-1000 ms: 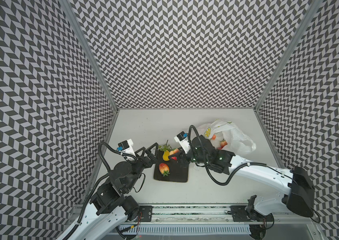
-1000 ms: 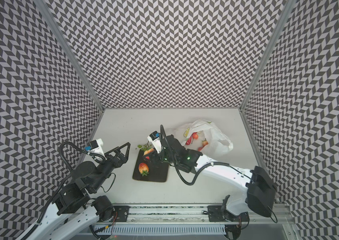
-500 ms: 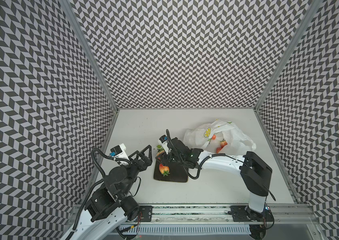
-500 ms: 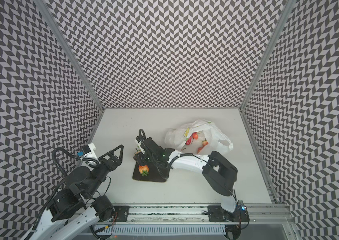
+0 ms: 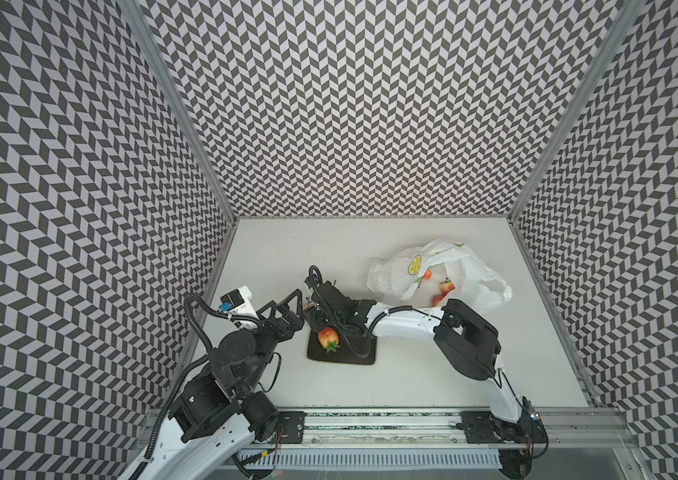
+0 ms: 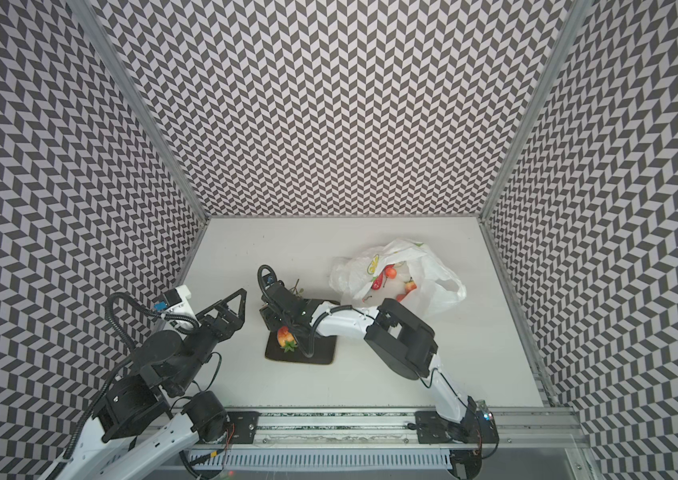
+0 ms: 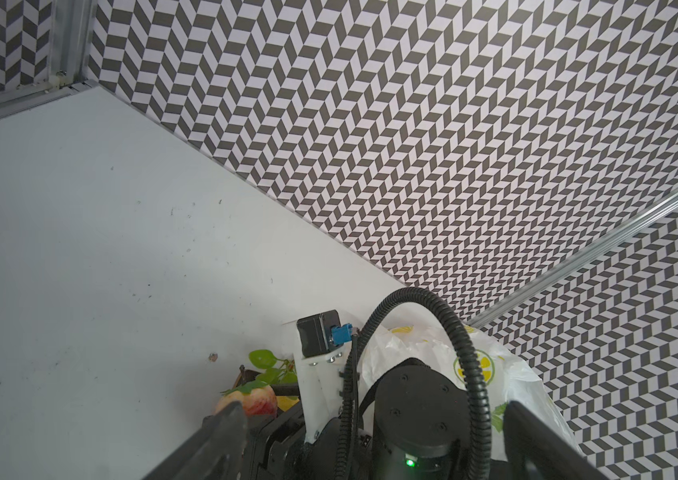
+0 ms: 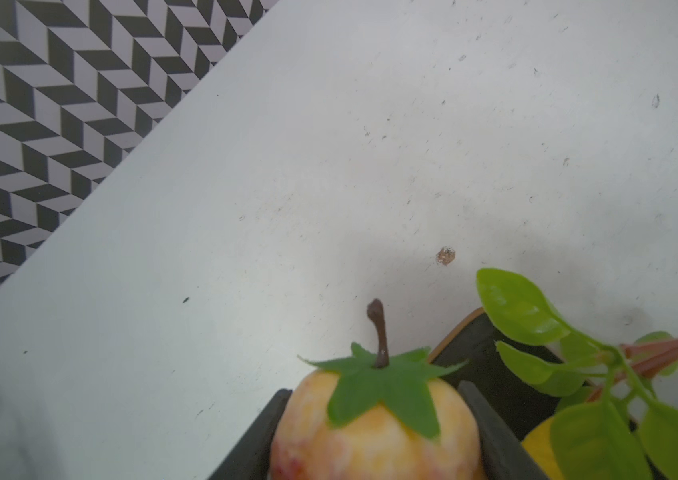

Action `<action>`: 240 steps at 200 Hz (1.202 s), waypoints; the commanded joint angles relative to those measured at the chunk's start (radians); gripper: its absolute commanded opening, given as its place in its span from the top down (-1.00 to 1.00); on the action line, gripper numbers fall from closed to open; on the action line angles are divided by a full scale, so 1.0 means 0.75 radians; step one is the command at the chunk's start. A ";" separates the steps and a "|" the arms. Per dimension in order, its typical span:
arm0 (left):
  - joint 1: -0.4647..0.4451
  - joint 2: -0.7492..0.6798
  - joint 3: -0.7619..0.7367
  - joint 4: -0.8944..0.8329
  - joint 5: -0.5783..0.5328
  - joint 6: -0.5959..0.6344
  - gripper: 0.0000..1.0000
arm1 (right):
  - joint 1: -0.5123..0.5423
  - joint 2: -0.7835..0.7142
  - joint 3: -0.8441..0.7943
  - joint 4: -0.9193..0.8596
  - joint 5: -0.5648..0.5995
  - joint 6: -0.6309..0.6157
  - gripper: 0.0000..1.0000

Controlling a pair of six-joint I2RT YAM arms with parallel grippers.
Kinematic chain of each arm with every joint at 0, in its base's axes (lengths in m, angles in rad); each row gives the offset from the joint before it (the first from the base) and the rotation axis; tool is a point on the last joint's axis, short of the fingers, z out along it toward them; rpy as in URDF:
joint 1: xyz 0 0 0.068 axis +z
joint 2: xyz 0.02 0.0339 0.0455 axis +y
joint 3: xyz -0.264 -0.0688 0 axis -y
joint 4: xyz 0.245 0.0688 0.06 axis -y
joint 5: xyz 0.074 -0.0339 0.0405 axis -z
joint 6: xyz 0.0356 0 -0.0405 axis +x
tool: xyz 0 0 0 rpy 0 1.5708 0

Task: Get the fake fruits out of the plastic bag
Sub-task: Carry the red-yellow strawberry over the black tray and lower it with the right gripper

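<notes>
Several small fruits (image 6: pixel 390 272) lie inside the plastic bag (image 5: pixel 470 274), red and orange shapes showing through its open mouth in both top views. The bag sits crumpled on the white bench (image 5: pixel 295 249), toward the far right, printed with a lemon slice. The right end effector (image 8: pixel 374 395) reaches across the middle and is clenched on a yellow-pink peach (image 8: pixel 374 432), one finger pressed to each side of it, the brown stem and green leaf pointing away from the wrist. The peach is at the far left corner of the dark square plate (image 5: pixel 354 353); whether it touches the plate or hangs just above it I cannot tell. Just beside the peach a yellow lemon (image 8: pixel 541 449) with a leafy twig (image 8: pixel 520 307) rests on the plate's corner, its leaves spreading out over the bench. A red fruit (image 5: pixel 327 337) with a green cap lies on the plate near its left edge, close under the right wrist. The left end effector (image 5: pixel 283 305) is released, fingers spread wide and holding nothing; it hangs above the bench just left of the plate, pointing toward the right wrist.
</notes>
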 commanded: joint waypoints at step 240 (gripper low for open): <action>0.006 -0.002 0.024 -0.003 0.009 -0.009 -0.95 | 0.095 -0.031 -0.020 -0.083 0.238 -0.070 -0.45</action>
